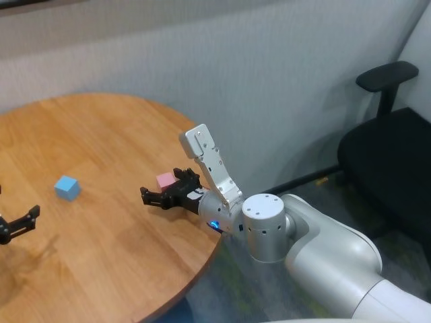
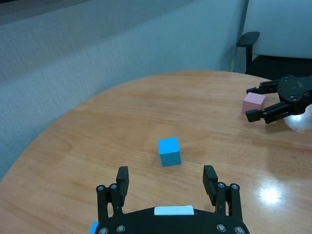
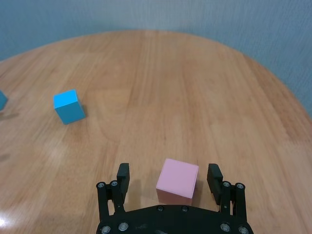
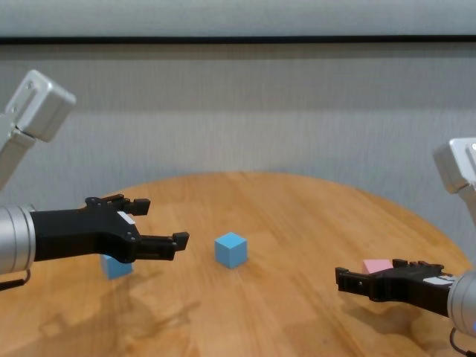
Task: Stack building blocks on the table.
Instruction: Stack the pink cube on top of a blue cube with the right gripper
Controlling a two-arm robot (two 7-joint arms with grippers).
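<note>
Right tool (image 3: 168, 181) wide open, straddling the upright pink block (image 3: 177, 180) without gripping; left tool (image 2: 166, 178) open, empty.

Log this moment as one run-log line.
right claw: open, straddling pink block, not gripping | left claw: open, short of blue block | second blue block: beside left arm | stack: none | table

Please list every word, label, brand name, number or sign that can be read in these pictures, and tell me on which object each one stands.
No readable text: none on the building blocks, the table, the arms or the office chair.
White label on the left gripper: blank, nothing printed that can be seen.
Blue light on the right arm's wrist: only a light, not a sign.
</note>
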